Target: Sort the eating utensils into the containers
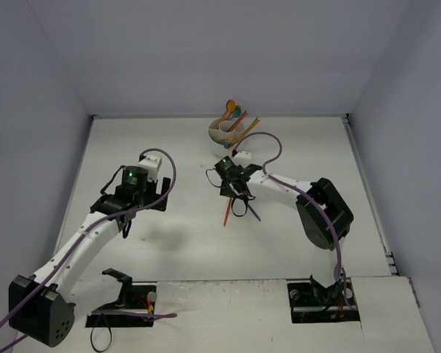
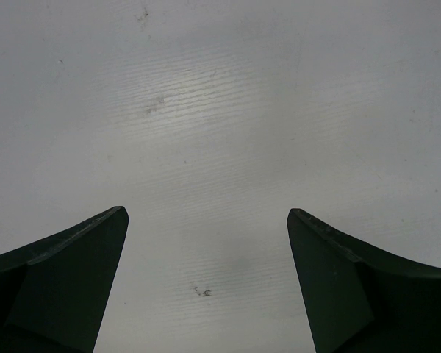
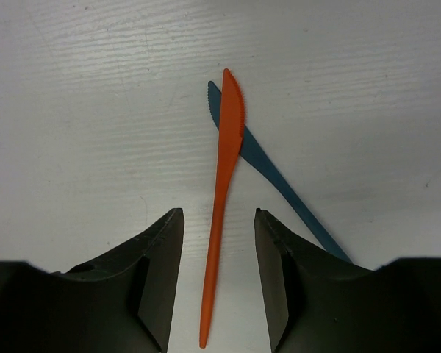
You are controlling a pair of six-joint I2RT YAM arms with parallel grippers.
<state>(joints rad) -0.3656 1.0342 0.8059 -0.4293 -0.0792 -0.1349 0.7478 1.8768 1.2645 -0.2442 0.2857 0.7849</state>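
Most cutlery [image 1: 236,118] is in the cup [image 1: 222,133]; near it lie an orange knife [image 3: 222,191], straddled but ungripped by my right hand [image 3: 217,217], and a blue knife [image 3: 279,176]; my left hand [image 2: 206,213] gapes empty.

I am looking into a robotics lab test cell, not a lived-in room. A bare white table [image 1: 184,246] is boxed in by plain pale walls [image 1: 220,59]. The left arm [image 1: 81,243] and right arm [image 1: 320,213] stand on black base plates [image 1: 325,309] at its near edge, with purple cables [image 1: 278,151] looping off them.
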